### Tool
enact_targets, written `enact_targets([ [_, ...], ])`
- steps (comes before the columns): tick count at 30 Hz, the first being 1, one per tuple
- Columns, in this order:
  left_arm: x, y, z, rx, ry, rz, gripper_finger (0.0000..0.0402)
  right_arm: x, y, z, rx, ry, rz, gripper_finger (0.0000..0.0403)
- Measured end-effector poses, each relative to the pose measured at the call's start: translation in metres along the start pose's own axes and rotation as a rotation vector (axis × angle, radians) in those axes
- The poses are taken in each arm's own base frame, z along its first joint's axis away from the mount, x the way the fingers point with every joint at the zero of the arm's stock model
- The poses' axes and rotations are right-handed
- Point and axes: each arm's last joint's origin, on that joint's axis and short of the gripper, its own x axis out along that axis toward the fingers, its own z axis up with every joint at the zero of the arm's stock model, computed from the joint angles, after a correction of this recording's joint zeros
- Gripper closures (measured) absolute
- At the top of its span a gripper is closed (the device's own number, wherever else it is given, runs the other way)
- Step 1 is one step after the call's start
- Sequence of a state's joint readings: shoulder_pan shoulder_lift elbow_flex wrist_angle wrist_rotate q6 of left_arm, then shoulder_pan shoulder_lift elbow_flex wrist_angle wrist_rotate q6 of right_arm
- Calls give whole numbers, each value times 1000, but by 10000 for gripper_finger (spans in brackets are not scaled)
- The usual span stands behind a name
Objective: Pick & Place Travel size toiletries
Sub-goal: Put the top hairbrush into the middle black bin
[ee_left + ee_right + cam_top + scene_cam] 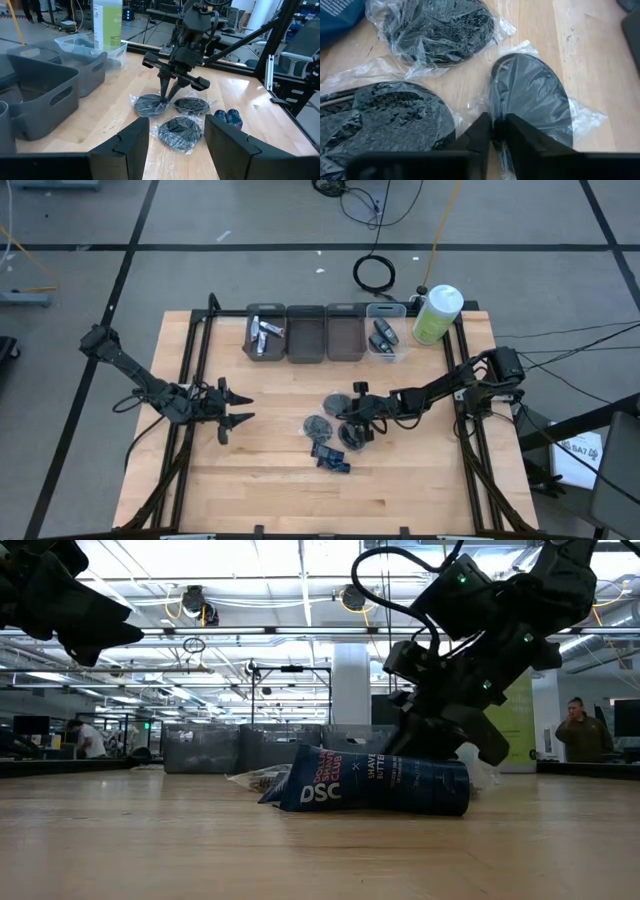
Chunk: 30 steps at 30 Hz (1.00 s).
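The worktop (270, 490) is pale wood planking in a black frame (186, 380), standing on a grey floor (200, 220) crossed by dark tape lines. Black cables (374, 274) lie coiled on that floor beyond the far edge, with a yellow cord (437, 235) running off. In the low view, the hall behind is wide and bright, with strip lights (240, 580) and pipes along the ceiling, a white column (351, 670), benches, and a person (578, 732) standing at the right side.
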<state>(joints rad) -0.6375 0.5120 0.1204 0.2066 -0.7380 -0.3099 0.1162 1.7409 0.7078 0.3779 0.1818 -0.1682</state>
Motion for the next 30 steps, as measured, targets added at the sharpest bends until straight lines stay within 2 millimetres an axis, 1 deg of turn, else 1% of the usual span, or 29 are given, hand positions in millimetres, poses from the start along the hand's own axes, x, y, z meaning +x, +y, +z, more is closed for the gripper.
enact_targets([
  [2, 0, 0, 0, -7, 0, 1, 215, -1, 1, 1, -10, -5, 1, 390],
  [3, 0, 0, 0, -7, 0, 0, 215, -2, 1, 2, -20, -10, 3, 394],
  [7, 0, 0, 0, -16, -3, -1, 215, -10, 3, 11, -40, -58, 10, 393],
  [10, 0, 0, 2, -21, -15, 0, 215, -24, 2, 23, -36, -127, 19, 399],
  [16, 4, 0, 8, -8, -69, 11, 215, -55, -3, 45, -5, -292, 159, 401],
  [20, 10, -2, 10, 26, -99, 27, 215, -70, -7, 53, 5, -363, 236, 402],
  [23, 17, -4, 8, 56, -94, 17, 215, -78, -9, 54, 3, -421, 262, 402],
  [26, 26, -8, 5, 95, -89, -24, 215, -83, -11, 46, 21, -468, 252, 402],
  [30, 39, -12, 4, 130, -130, -64, 215, -91, -15, 33, 59, -542, 264, 402],
])
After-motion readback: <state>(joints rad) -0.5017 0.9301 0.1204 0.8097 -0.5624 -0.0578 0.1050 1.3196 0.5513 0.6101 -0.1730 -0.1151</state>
